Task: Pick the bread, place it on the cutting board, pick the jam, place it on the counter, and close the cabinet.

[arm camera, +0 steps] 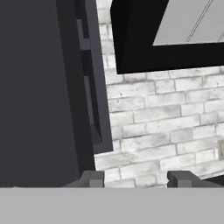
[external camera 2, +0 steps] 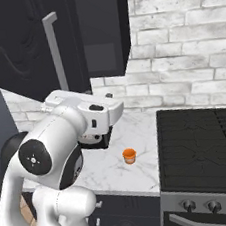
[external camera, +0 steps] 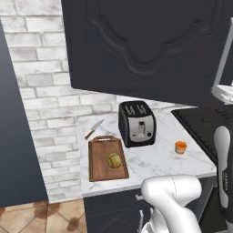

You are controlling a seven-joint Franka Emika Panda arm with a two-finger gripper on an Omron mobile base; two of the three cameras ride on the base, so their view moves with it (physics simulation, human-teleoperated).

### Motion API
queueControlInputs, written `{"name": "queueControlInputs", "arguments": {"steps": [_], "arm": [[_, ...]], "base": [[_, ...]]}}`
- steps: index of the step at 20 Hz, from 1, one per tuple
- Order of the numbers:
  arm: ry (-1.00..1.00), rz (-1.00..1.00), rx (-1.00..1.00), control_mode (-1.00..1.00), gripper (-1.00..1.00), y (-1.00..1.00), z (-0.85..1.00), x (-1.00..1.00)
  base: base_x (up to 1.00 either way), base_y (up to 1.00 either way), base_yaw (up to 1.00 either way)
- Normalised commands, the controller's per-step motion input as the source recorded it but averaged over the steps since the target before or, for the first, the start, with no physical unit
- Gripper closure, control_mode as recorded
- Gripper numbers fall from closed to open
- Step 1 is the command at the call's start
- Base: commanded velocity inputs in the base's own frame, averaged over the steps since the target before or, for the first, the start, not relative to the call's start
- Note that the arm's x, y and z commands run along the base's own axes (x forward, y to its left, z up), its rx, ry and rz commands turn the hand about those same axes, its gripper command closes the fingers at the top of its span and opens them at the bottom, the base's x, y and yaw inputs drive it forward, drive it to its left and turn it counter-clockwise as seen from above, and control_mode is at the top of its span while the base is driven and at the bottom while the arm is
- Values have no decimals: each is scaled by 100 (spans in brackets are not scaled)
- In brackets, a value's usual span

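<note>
Two of three jobs look done in the left base view: bread [external camera: 114,160] is seen on the cutting board [external camera: 101,169], jam [external camera: 180,147] on the counter [external camera: 154,159], cabinet [external camera: 150,41] door swung open overhead. From the right base view, its upright bar handle [external camera 2: 55,52] is shown. In the hand view, the end effector [arm camera: 136,179] is seen with fingers apart, nothing held, door edge up-left.

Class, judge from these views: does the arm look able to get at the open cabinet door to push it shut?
Probably yes. The cabinet door stands swung open beside the arm, and in the hand view the fingers hold nothing, with its dark face close ahead.
</note>
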Motion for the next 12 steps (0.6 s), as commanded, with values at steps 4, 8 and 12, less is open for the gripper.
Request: {"name": "queueControlInputs", "arguments": {"steps": [4,8,12], "arm": [[-5,0,0,-100,-100,0,-28,70],[-4,0,0,-100,-100,0,-27,67],[-5,0,0,-100,-100,0,-24,62]], "base": [[0,0,0],[0,0,0],[0,0,0]]}}
